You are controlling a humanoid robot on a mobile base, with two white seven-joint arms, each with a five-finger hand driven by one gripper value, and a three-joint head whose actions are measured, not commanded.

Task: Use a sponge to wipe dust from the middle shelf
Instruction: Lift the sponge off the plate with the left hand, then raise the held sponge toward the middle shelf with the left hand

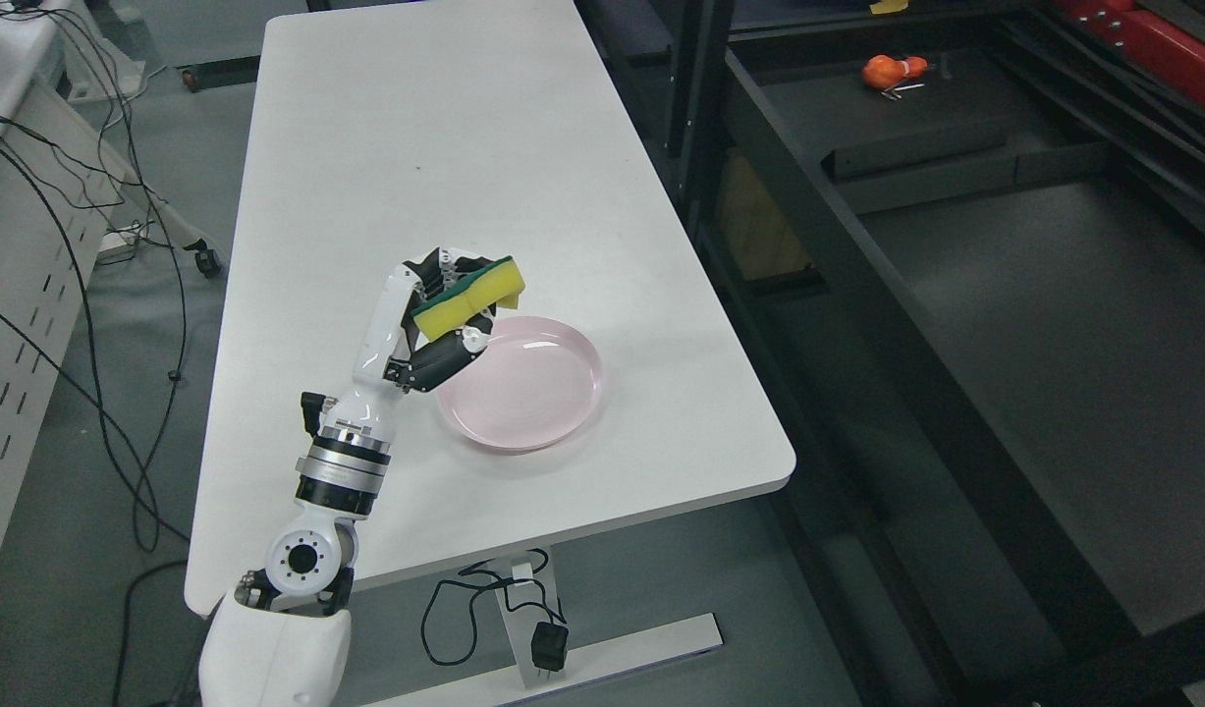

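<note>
Raised above plate [523, 393]; left hand [435, 314] gripping sponge [469, 292]

left hand [435, 314] gripping sponge [467, 294] above pink plate [523, 388], white table [445, 147]

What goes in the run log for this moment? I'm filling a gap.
stage: sponge picked | left hand: grasping sponge above pink plate rim | shelf: not reached | right hand: out of view

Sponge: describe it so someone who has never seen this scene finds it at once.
Start at the white table left of the dark shelving. Near its front edge sits a pink plate; just above the plate's left rim, the left hand grips the sponge. It is the only yellow block with a green scouring face.
</note>
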